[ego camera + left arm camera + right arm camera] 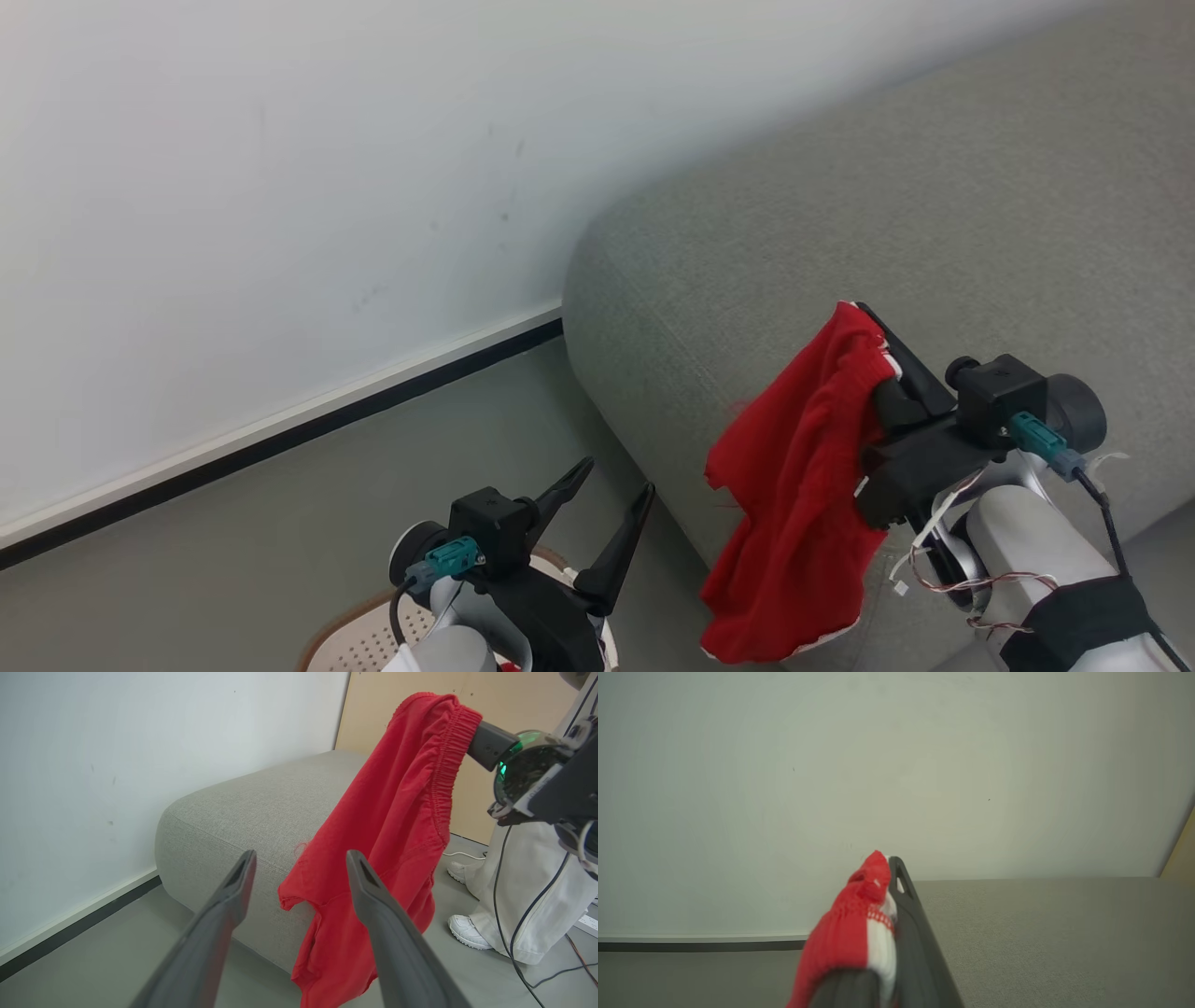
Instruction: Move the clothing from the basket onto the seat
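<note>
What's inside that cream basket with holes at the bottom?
A sliver of red cloth peeks out of the cream perforated plastic basket; the robot's left arm covers the rest of its inside.

One pair of red shorts (794, 504), one grey sofa (840, 205), one perforated basket (359, 639); two grippers, left gripper (617, 474) and right gripper (870, 315); two white shoes (467, 931) on one person (525, 882).

shorts (803, 504): solid red, white trim along the edges – gathered waistband the same red. seat (934, 233): grey, fine woven fleck. basket (359, 644): cream-white, dotted with holes, brown rim. left gripper (616, 476) and right gripper (864, 313): black fingers, teal plugs, silver-white forearms. wall (233, 187) off-white; skirting (280, 439) white strip over a black band. floor (280, 541) dull grey-green. panel (490, 695) – tan.
</note>
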Robot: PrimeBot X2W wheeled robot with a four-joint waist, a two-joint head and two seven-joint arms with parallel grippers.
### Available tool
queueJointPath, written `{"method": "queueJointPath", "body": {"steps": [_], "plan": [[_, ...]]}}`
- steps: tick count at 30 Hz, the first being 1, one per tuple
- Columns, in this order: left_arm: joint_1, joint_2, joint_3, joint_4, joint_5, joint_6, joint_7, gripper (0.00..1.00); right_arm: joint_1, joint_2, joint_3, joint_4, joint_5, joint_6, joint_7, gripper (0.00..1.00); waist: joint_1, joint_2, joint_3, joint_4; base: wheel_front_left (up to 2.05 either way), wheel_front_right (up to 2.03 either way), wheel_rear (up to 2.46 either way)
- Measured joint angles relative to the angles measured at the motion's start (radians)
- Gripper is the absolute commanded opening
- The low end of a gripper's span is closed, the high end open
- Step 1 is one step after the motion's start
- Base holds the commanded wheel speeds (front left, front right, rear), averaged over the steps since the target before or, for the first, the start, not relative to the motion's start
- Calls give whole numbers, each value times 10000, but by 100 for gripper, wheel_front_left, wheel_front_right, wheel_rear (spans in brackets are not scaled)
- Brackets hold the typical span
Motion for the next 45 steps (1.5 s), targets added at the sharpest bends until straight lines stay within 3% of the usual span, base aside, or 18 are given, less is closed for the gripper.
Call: {"method": "queueJointPath", "body": {"steps": [7, 16, 31, 45], "plan": [[2, -100, -236, -105, 182, 4, -13, 100, 93, -541, -441, -221, 36, 0, 0, 0, 0, 0, 56, -814, 0, 0, 0], [-24, -73, -330, -460, 535, 125, -13, 100, -268, -836, -681, -222, 311, 272, 155, 0, 2, 0, 576, -730, 0, 0, 0], [-1003, 715, -23, -1597, 1127, 548, 113, 100, -5155, -1415, -2059, 493, 1076, 606, 965, 0, 4, 1, 2271, 86, 0, 0, 0], [-2046, 1333, 291, -3158, 1676, 909, 566, 100, -8910, -3237, -3208, 1233, 1262, 629, 1563, 0, 4, 1, 4304, 1046, 0, 0, 0]]}}
